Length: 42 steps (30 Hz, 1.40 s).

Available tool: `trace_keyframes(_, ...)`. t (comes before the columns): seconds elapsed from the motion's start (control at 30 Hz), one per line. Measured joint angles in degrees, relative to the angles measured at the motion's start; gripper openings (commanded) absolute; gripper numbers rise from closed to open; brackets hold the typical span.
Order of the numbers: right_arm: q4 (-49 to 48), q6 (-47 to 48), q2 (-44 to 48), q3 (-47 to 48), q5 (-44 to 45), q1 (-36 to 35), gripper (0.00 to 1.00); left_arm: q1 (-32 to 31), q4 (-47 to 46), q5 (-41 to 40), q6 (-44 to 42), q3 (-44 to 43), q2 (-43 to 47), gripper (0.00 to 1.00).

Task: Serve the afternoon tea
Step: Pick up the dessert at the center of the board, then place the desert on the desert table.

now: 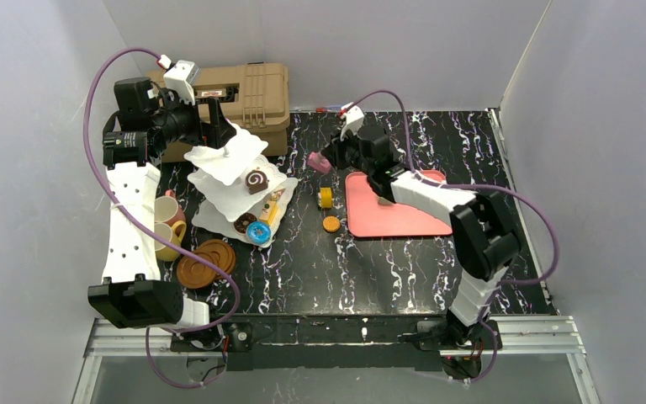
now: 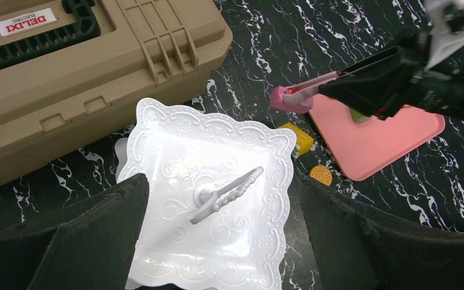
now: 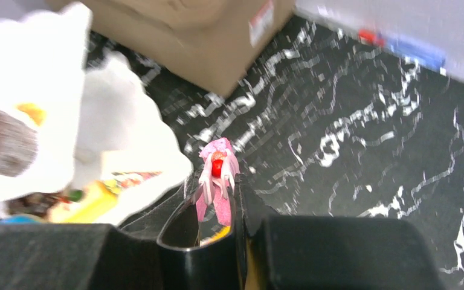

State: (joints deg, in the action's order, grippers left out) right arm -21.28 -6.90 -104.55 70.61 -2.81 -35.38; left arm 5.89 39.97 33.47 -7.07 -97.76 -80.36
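Left gripper (image 1: 212, 126): I read it as wide open, its two fingers (image 2: 84, 241) standing on either side of the top plate without touching it.
Right gripper (image 1: 330, 158): I see it closed on the pink pastry (image 1: 320, 162), pinching it between the fingertips.
Pink pastry, position: it is in the right gripper, between the stand (image 1: 235, 181) and the far corner of the tray (image 1: 395, 215). In the right wrist view it has a red spot on top.
Stand: three white square tiers sit on the left half of the table (image 1: 370, 269), just in front of the case (image 1: 244, 97). The left wrist view shows the top plate bare, with the loop (image 2: 226, 194) at its centre.
Middle tier: it holds one swirl roll (image 1: 256, 180).
Bottom tier: it holds a yellow slice (image 1: 269, 210), a brown ring (image 1: 245, 223) and a blue ring (image 1: 259, 234).
Loose pastries: a yellow block (image 1: 325, 197) and a round biscuit (image 1: 330, 225) lie on the table, just left of the tray.
Cups: the pink cup (image 1: 166, 209) and the yellow cup (image 1: 168, 240) stand left of the stand, beside the left arm.
Saucers (image 1: 206, 263): they are stacked near the yellow cup, in front of the stand.
Tray: it lies flat under the right arm, and I see a green piece on it, partly hidden by the arm.
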Motion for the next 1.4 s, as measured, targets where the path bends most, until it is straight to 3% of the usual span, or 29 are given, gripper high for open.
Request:
trace_keyframes(0.17,-0.8,-3.7,5.7,2.0,-1.8,-2.1,0.11,0.0,0.0,0.0,0.0,0.0,0.0,0.93)
trace_keyframes(0.33,-3.0,-8.5,5.9,5.6,-3.4,-4.7,0.11,0.0,0.0,0.0,0.0,0.0,0.0,0.93)
trace_keyframes(0.77,-5.1,-15.0,-4.3,13.9,-3.5,-10.9,0.15,0.4,0.0,0.0,0.0,0.0,0.0,0.93)
trace_keyframes(1.0,-5.6,-17.4,-6.2,14.0,-2.9,-10.8,0.42,0.4,0.0,0.0,-0.4,0.0,0.0,0.93)
trace_keyframes(1.17,-5.9,-17.7,-6.2,14.0,-2.4,-10.9,0.55,0.4,0.0,0.0,-0.5,0.0,0.0,0.93)
trace_keyframes(1.4,-5.6,-16.8,-5.4,13.9,-2.1,-10.9,0.59,0.4,0.0,0.0,-0.6,0.0,0.0,0.93)
